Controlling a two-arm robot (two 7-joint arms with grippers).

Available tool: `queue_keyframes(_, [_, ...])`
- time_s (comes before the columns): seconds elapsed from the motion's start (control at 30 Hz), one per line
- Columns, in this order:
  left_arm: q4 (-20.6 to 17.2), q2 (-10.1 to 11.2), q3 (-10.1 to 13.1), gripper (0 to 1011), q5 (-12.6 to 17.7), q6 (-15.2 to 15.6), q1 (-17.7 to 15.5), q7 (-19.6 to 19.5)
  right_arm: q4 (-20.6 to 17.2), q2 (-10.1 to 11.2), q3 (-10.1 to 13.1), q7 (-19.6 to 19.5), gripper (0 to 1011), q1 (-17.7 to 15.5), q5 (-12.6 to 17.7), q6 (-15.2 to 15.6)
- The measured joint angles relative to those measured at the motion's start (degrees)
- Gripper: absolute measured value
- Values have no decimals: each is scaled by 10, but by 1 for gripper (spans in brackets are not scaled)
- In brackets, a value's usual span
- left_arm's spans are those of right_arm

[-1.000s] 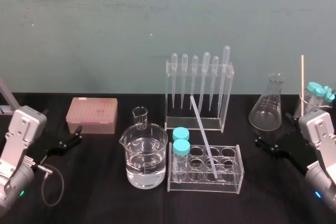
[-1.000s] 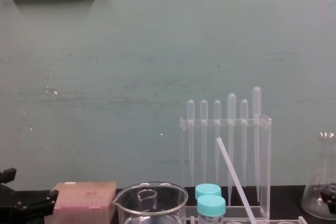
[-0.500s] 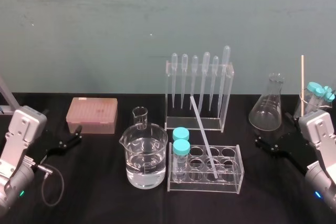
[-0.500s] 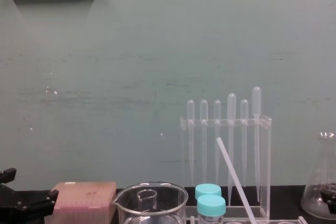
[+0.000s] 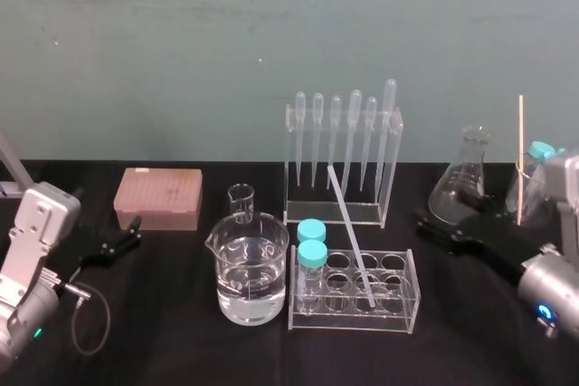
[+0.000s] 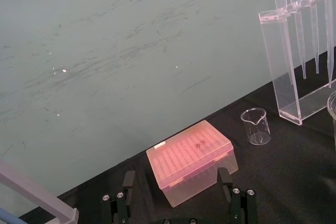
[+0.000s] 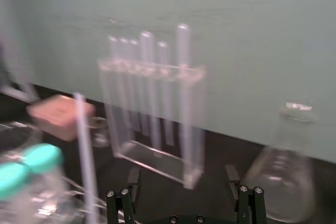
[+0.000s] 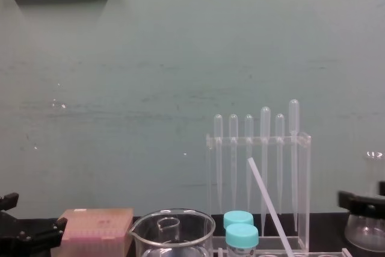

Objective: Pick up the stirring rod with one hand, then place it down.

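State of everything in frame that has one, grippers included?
stirring rod: tilted, lower end in the test tube rack, not gripped
large beaker: upright, partly filled with clear liquid
small beaker: upright, empty
pipettes: hanging upright in the pipette rack
capped tubes: caps on, standing in the test tube rack
tip box: lid closed
flask: upright
left gripper: open, empty, table's left
right gripper: open, empty, near the flask
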Motion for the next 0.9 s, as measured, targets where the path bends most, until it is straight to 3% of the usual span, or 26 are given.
queue_keyframes(0.07, [0,0,0,1000,0,0,0,0,-4,-5,4,34,1000,8,29,24])
queue_keyframes(0.23, [0,0,0,1000,0,0,0,0,-6,-12,0,90,1000,27,55,53])
queue_keyframes(0.47, [0,0,0,1000,0,0,0,0,19,-28,-30,140,1000,67,37,63])
queue_keyframes(0.9, [0,0,0,1000,0,0,0,0,100,-71,-70,184,1000,134,13,64])
